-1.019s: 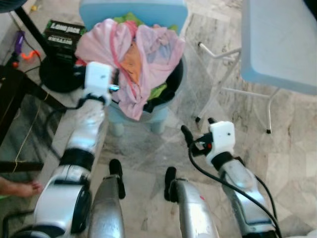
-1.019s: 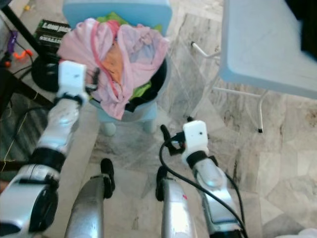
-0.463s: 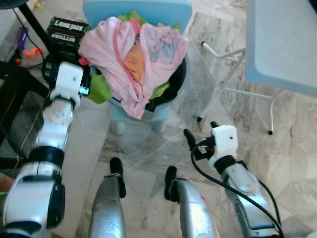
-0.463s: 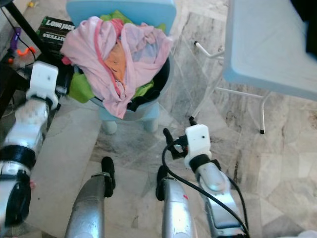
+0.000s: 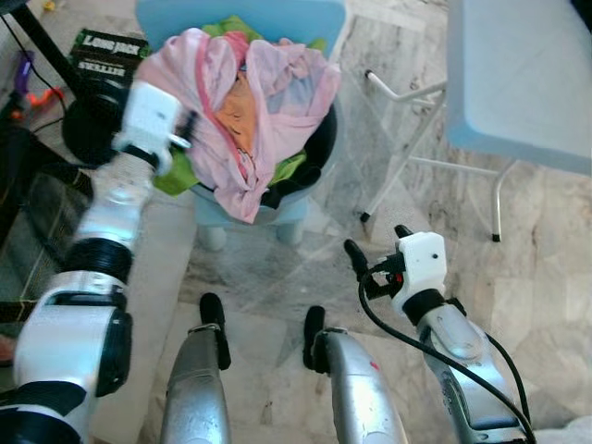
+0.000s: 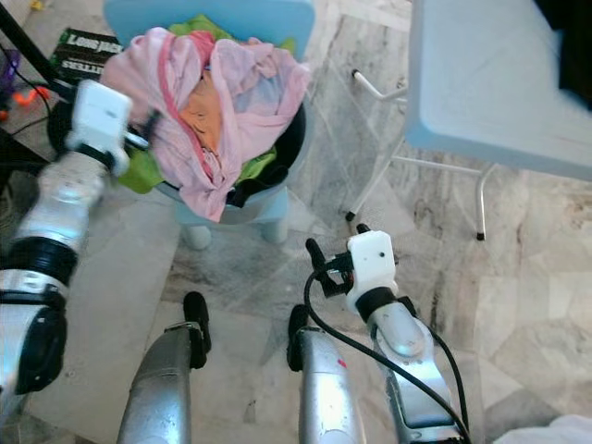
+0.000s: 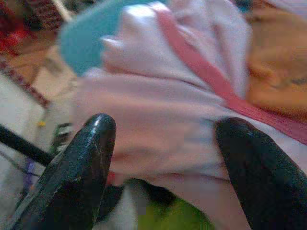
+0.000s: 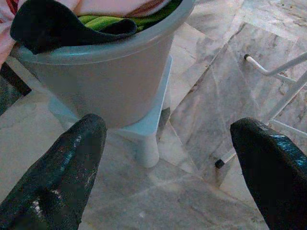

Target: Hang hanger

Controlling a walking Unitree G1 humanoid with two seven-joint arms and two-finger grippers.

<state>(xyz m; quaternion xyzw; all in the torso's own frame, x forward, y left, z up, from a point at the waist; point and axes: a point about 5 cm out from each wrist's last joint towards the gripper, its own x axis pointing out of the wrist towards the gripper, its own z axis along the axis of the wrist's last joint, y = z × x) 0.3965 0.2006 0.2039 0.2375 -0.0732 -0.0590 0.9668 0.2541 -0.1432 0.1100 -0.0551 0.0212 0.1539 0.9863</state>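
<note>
On the marble floor [image 5: 518, 296], a laundry basket [image 8: 110, 72] tops a blue stool [image 5: 245, 217].

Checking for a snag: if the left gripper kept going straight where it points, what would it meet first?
Most likely the pink garment heaped on the laundry basket; the open left gripper faces it closely, though depth is unclear.

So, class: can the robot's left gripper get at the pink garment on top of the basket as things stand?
Probably yes. The left gripper is open and faces the pink garment heaped on the basket, with nothing between them.
</note>
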